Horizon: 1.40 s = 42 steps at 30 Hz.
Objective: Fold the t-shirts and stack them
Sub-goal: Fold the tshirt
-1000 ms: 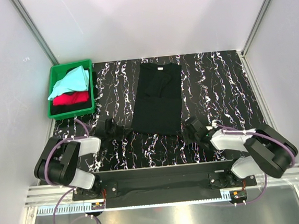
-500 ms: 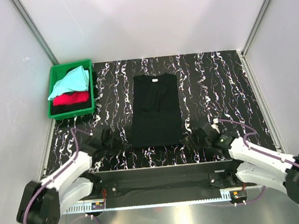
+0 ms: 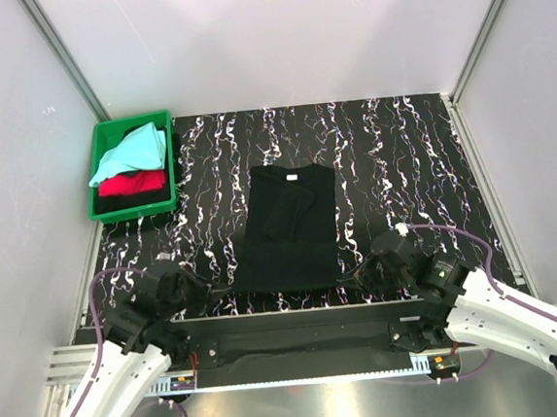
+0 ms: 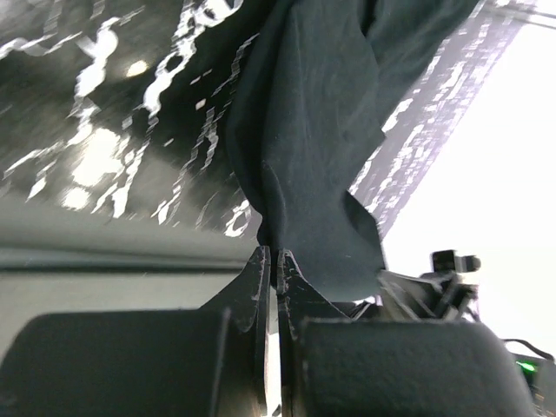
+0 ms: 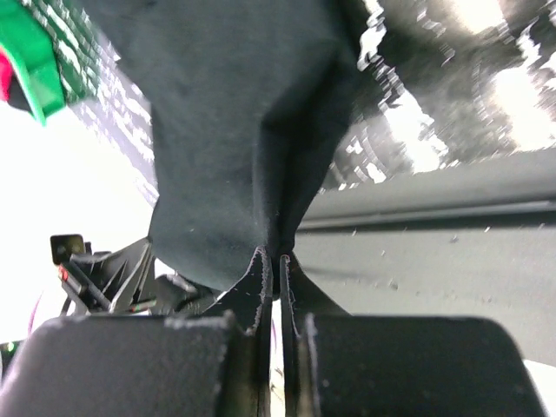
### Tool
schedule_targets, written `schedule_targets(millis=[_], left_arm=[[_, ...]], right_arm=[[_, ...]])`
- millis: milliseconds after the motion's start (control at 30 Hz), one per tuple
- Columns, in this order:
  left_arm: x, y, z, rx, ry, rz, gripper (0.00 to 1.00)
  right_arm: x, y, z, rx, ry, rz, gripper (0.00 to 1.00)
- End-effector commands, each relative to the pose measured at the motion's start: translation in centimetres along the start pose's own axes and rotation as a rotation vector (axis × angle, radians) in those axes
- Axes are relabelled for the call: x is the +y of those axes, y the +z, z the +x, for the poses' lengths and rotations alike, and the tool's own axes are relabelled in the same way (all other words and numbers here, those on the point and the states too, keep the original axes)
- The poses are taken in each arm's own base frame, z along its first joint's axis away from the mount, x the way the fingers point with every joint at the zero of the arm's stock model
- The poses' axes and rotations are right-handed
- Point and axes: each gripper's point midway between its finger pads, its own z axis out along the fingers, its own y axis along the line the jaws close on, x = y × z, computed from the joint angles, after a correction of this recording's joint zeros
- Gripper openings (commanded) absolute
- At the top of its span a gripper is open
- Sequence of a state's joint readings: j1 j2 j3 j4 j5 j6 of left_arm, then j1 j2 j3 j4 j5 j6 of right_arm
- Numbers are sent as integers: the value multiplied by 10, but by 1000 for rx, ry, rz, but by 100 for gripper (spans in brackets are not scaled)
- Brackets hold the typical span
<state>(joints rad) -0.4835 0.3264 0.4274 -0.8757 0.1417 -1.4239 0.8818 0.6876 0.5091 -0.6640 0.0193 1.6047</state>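
Note:
The black t-shirt lies folded lengthwise in the middle of the table, its white neck label at the far end. My left gripper is shut on its near left corner, seen as dark cloth pinched between the fingers. My right gripper is shut on the near right corner, cloth hanging from the jaws. Both hold the hem at the table's near edge. The pale aqua t-shirt and the red t-shirt lie in the crate.
A green plastic crate stands at the far left of the black white-streaked tabletop. White walls enclose the table on three sides. A metal rail runs along the near edge between the arm bases.
Both grippers have drawn back toward the near edge, pulling the black t-shirt's hem with them. The shirt has slid nearer and both grippers have risen.

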Motion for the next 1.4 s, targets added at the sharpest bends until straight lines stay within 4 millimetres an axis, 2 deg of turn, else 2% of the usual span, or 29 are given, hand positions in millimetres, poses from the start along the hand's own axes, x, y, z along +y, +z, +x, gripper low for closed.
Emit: schedule_targets(millis=[0,200,233,300,333,400,467,500,567,600,667,700,733,767,800,867,900,933,967,1000,1033,1067,1100,1167,1200,1233,1267,1300,1367], left_arm=[[18,-20,-9,-69,22,-95,0],[3,-31,-8,-58,64,-77,0],[-9,-38,-11,-72,88,-58,0],[-18,-36,-18,-81,179,-106,0],[-36,-41,-23,-99,218,-88,0],[-44,-29,-32,-100,300,-157,0],[-70,-26,-38,-110,359,-127,0],[-83,-17,-45,-113,387,-140,0],[-92,-10,-55,-122,385,-167,0],[-94,-2,-60,-114,384,-190,0],[-105,4,-75,-129,386,-190,0],[-111,12,-80,-113,387,-205,0],[-117,16,-85,-110,396,-201,0],[-121,19,-92,-107,411,-198,0],[-133,21,-96,-106,427,-176,0],[-139,38,-111,-103,453,-206,0],[-155,39,-116,-106,463,-178,0],[-162,43,-121,-106,471,-170,0],[-161,56,-129,-85,472,-197,0],[-179,55,-133,-79,477,-160,0],[-184,60,-137,-74,479,-157,0],[-183,71,-143,-61,472,-176,0],[-199,73,-148,-56,482,-143,0],[-206,81,-156,-52,488,-140,0],[-212,91,-161,-45,487,-141,0],[-215,96,-164,-40,488,-139,0],[-213,110,-166,-11,484,-148,0],[-225,111,-169,-17,493,-122,0],[-228,122,-174,-3,505,-118,0]], right_arm=[[-14,-13,-2,-15,-77,80,0],[-2,-24,2,3,-95,60,0],[0,-25,3,6,-98,60,0],[3,-25,4,11,-99,60,0],[9,-27,3,1,-95,47,0],[17,-27,-5,-46,-102,35,0],[27,-27,-10,-62,-109,28,0],[33,-20,-14,-49,-112,40,0],[43,-12,-22,-28,-106,31,0],[47,-4,-38,-48,-73,45,0],[62,-5,-53,-27,-99,21,0],[66,4,-61,-13,-89,31,0],[78,4,-80,-30,-58,9,0],[85,5,-80,17,-88,-9,0],[100,12,-90,29,-95,-7,0],[114,16,-106,50,-123,-17,0],[116,27,-115,67,-110,3,0],[135,24,-121,70,-123,-34,0],[140,25,-132,65,-125,-40,0],[139,37,-139,88,-110,-17,0],[152,36,-145,107,-115,-48,0],[156,39,-154,106,-102,-51,0],[163,45,-163,106,-99,-51,0],[171,51,-170,119,-109,-61,0],[168,60,-177,132,-88,-43,0],[178,60,-182,131,-95,-66,0],[176,68,-188,139,-84,-53,0],[183,68,-195,131,-88,-68,0],[179,79,-204,139,-70,-51,0]])
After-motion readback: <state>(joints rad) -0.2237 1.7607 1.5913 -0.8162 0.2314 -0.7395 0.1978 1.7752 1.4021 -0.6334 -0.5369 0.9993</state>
